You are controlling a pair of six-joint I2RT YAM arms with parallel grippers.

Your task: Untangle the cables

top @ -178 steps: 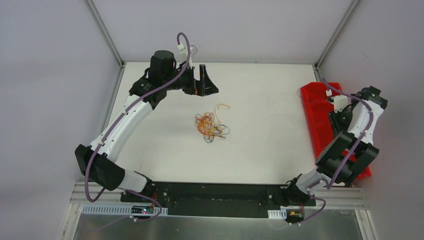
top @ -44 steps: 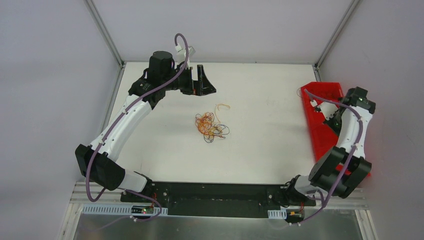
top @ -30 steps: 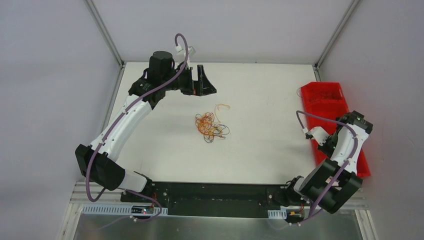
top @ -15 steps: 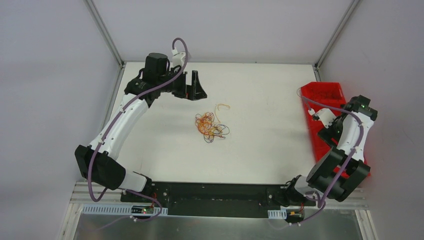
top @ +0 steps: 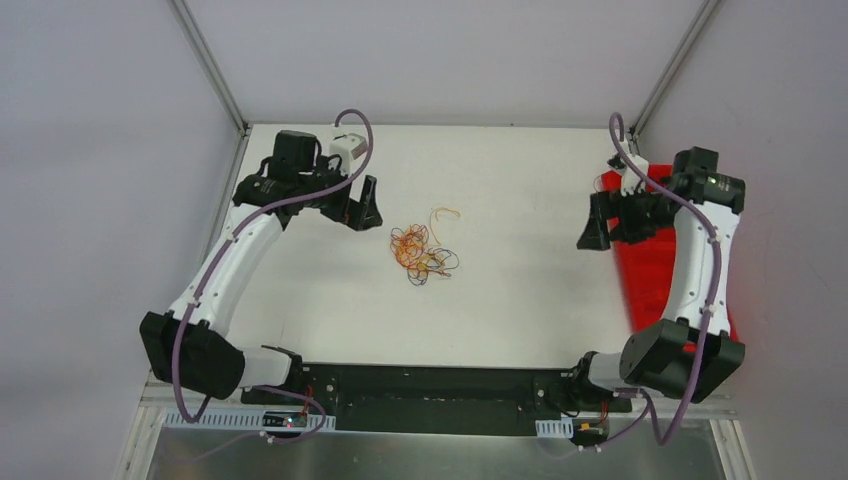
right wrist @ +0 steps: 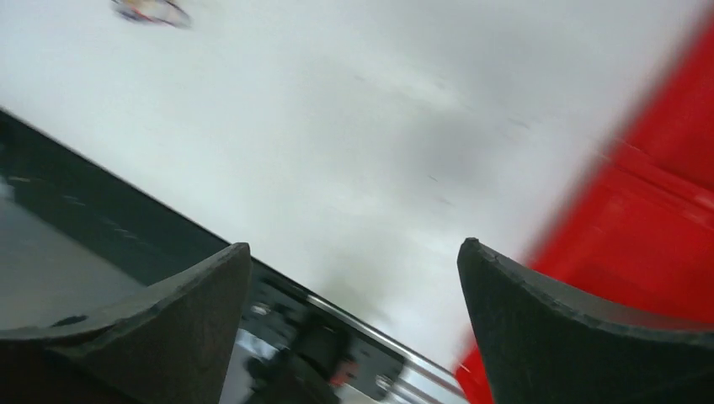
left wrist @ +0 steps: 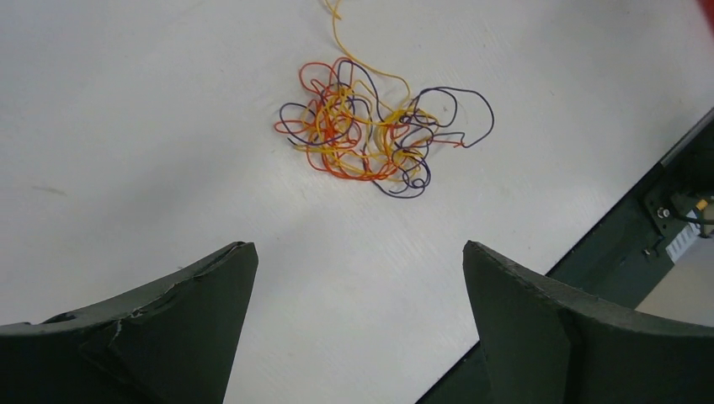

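Grey walls on three sides; white counter (top: 520, 310) below, matte.

**Top view.**
- The cables (top: 422, 250) lie as one small clump near the counter's middle: orange, red, yellow and dark strands, balled together.
- One yellow strand (top: 445, 213) curls out of the clump toward 1 o'clock and lies flat.
- The left pincer (top: 362, 208) hangs at about 10 o'clock from the clump, near it but not touching. Its jaws are spread and hold nothing.
- The right pincer (top: 598, 222) is at 3 o'clock, well apart from the clump, beside the red bin (top: 655, 275) at the counter's 3 o'clock edge.

**Left wrist view.**
- The clump (left wrist: 370, 135) sits at 12 o'clock ahead of the released left pincer (left wrist: 358, 252), and bare counter shows between the jaws.
- A dark purple loop (left wrist: 471, 105) bulges out at the clump's 3 o'clock side.
- The yellow tail leaves at 12 o'clock.
- The black base rail (left wrist: 674, 185) shows at 4 o'clock.

**Right wrist view.**
- The picture is motion-blurred.
- The right pincer (right wrist: 354, 248) is spread wide with nothing in it.
- The bin is a red smear at 3 o'clock.
- A faint trace of the clump (right wrist: 151, 10) shows at 11 o'clock, too blurred to read.

**Handling, my judgement.**
- The wires look very light, limp and springy, and thin enough to slip from the jaws.
- The whole ball will likely lift or drag if only one strand is pulled.
- The best holds are probably the free yellow tail or the outer purple loop, pinched low against the counter while the other pincer pins the mass.
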